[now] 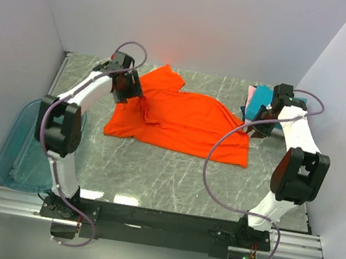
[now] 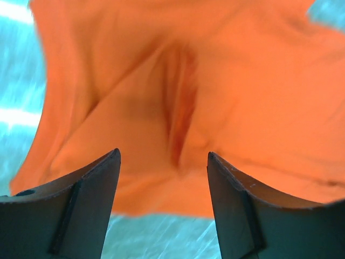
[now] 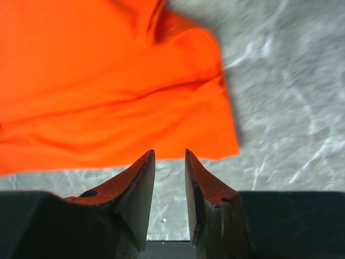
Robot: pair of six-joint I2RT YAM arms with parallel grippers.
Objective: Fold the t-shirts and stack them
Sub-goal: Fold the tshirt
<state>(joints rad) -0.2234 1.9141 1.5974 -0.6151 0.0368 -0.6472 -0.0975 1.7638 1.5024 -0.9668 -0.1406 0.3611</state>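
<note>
Orange-red t-shirt [image 1: 181, 121] lay spread on bench [image 1: 171, 179], left end doubled over body. Folded t-shirts [image 1: 254, 102] sat at far right corner. Left tool [image 2: 163, 156] hovered over creased cloth near sleeve, jaws wide, empty. Right tool [image 3: 170, 154] hovered just off hem corner, jaws narrowly parted, empty. Cloth judged light, limp, non-fragile; would sag and wrinkle when lifted, unlikely to slip. Recommended hold: pinch hem corner and shoulder edge, both ends together, span kept taut.

The arms [image 1: 67, 175] have white links [image 1: 296, 130], black joint housings [image 1: 298, 174], looping lilac cables [image 1: 209, 169] and dark wedge-shaped fingers [image 2: 81, 210]
</note>
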